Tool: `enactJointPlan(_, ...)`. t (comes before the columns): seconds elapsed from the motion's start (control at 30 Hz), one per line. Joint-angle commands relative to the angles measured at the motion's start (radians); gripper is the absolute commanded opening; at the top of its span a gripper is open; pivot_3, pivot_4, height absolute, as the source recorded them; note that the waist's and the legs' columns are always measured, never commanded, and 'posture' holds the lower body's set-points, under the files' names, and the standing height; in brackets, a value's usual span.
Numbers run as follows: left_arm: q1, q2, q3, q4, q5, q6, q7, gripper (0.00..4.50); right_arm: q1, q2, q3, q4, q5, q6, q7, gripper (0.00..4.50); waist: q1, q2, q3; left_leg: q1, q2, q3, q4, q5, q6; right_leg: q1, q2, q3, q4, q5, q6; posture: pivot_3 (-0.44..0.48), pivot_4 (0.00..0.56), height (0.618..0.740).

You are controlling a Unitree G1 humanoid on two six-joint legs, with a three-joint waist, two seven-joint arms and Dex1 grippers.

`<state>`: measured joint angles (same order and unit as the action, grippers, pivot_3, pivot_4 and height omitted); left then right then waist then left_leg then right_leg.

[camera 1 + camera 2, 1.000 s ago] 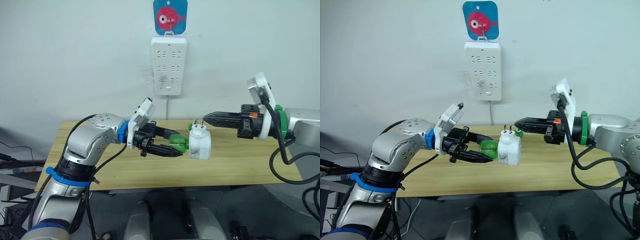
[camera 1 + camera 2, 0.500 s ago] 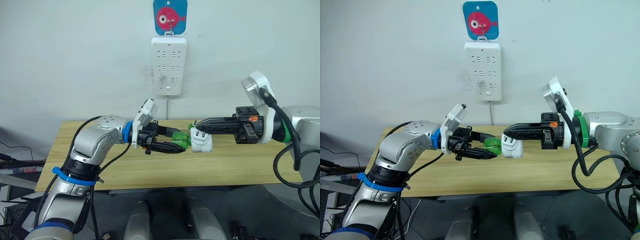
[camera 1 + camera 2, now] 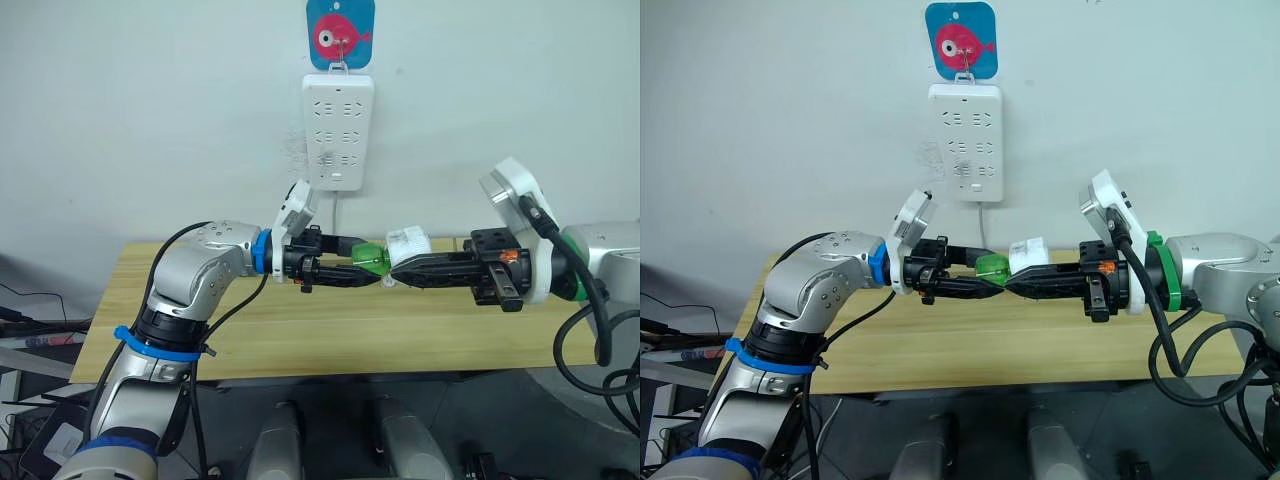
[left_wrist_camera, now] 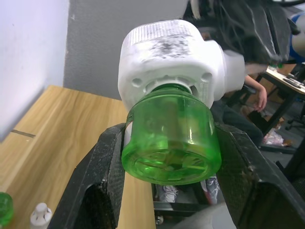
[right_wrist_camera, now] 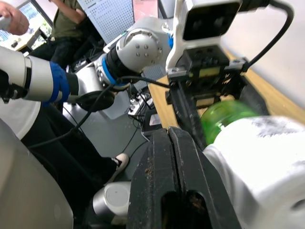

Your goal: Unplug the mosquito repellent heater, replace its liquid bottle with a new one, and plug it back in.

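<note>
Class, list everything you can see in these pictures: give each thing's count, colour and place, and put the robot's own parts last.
Heater: one, white, in mid-air between the grippers.
Bottle: one, green, screwed into the heater.
Power strip: one, white, on the wall.
Fish hook: one, blue and pink, above the strip.
Table: one, light wood.
Small bottle: one, white, on the table.
People: seated in the background.
Left gripper: black, shut on the bottle.
Right gripper: black, shut, against the heater.

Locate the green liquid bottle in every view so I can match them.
Left eye view: green liquid bottle at centre, below the wall power strip.
Right eye view: same spot.
Left wrist view: centre, between the fingers.
Right wrist view: right of centre.
Shared landmark: the white heater attached to it.
</note>
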<state>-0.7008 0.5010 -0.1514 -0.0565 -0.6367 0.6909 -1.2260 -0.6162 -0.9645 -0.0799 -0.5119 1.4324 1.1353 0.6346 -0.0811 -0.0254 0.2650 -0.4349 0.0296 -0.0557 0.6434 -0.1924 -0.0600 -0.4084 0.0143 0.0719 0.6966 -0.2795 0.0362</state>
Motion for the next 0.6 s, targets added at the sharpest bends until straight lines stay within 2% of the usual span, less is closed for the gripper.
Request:
enactJointPlan(0.03, -0.03, -0.015, 0.041, -0.015, -0.025, 0.0, 0.02, 2.32, 0.013, -0.017, -0.023, -0.04, -0.022, -0.014, 0.025, 0.0, 0.0, 0.0, 0.0, 0.0, 0.0, 0.0, 0.0, 0.0, 0.0, 0.0, 0.0, 0.0, 0.0, 0.0, 0.0, -0.109, 0.179, 0.74)
enactJointPlan(0.37, -0.043, 0.017, 0.062, -0.027, -0.073, 0.074, 0.0, 2.32, 0.104, -0.018, -0.019, -0.052, -0.189, -0.069, 0.075, 0.0, 0.0, 0.0, 0.0, 0.0, 0.0, 0.0, 0.0, 0.0, 0.0, 0.0, 0.0, 0.0, 0.0, 0.0, 0.0, -0.102, 0.174, 0.74)
enactJointPlan(0.6, -0.066, 0.032, 0.094, -0.005, -0.108, 0.128, 0.001, 2.32, 0.112, 0.003, 0.026, -0.05, -0.316, -0.111, 0.11, 0.0, 0.0, 0.0, 0.0, 0.0, 0.0, 0.0, 0.0, 0.0, 0.0, 0.0, 0.0, 0.0, 0.0, 0.0, 0.0, -0.097, 0.169, 0.74)
